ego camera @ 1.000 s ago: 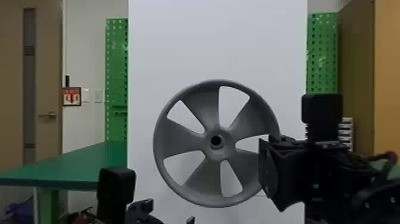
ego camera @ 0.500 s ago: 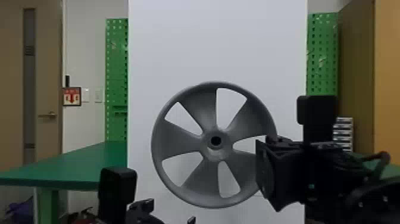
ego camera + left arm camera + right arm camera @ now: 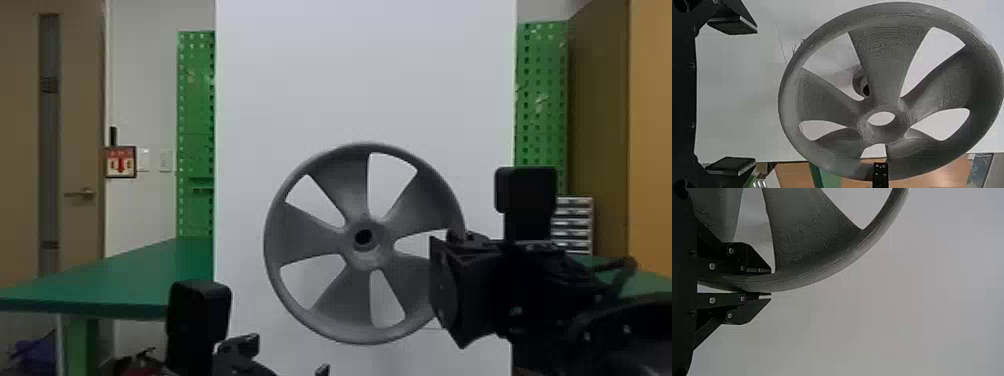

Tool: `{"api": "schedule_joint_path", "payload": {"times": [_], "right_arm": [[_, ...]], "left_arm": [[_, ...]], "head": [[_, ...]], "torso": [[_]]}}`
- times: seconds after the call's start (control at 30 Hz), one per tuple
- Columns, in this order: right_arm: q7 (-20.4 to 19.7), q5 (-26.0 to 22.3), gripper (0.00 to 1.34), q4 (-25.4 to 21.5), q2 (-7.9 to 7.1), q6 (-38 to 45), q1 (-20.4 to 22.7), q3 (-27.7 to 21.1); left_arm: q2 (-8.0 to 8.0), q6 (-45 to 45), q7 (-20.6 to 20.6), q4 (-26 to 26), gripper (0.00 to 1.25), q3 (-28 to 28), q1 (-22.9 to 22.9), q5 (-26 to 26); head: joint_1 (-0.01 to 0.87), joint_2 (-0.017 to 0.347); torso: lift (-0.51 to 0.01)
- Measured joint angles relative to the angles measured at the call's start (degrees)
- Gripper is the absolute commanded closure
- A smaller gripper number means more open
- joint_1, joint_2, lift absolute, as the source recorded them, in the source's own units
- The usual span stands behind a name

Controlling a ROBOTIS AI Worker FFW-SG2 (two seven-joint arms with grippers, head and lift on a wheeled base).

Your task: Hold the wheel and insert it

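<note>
Since the earlier frame, the wheel (image 3: 305,234) had gone slightly farther from the head camera, toward the white panel (image 3: 365,75), and looked a touch smaller; the right gripper (image 3: 444,287) had travelled with it. Left arm parked, same spot as before.

Wheel: grey, five broad spokes, open hub, broad face roughly toward the head camera. Held upright in front of the panel, about midway across, in the lower part. Right claw clamped on the rim on the wheel's right side, one finger (image 3: 746,260) inside the rim, the other (image 3: 746,305) against its outside.

Left wrist view: a round grey post (image 3: 860,83) with a dark hole in its end showed through a gap between two spokes, off to one side of the hub, with the panel's pale surface around it.

Left gripper (image 3: 290,356) in front of the panel's lower left part, below the wheel. Fingers spread wide, gap empty, clear of the rim.

Farther out: green table (image 3: 135,275) running off left of the panel; green pegboards (image 3: 196,110) on both its sides; small drawer unit (image 3: 575,223) just past its right edge; door (image 3: 80,125) well left of it.
</note>
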Motion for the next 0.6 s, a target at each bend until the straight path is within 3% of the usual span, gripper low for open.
{"api": "schedule_joint_path", "payload": {"times": [0.6], "right_arm": [[0.0, 0.5, 1.19, 8.6, 0.04, -3.9, -4.1, 0.3]], "left_arm": [[0.00, 0.0, 0.0, 0.0, 0.11, -0.3, 0.0, -0.2]], "head": [[0.006, 0.140]], "torso": [[-0.475]]}}
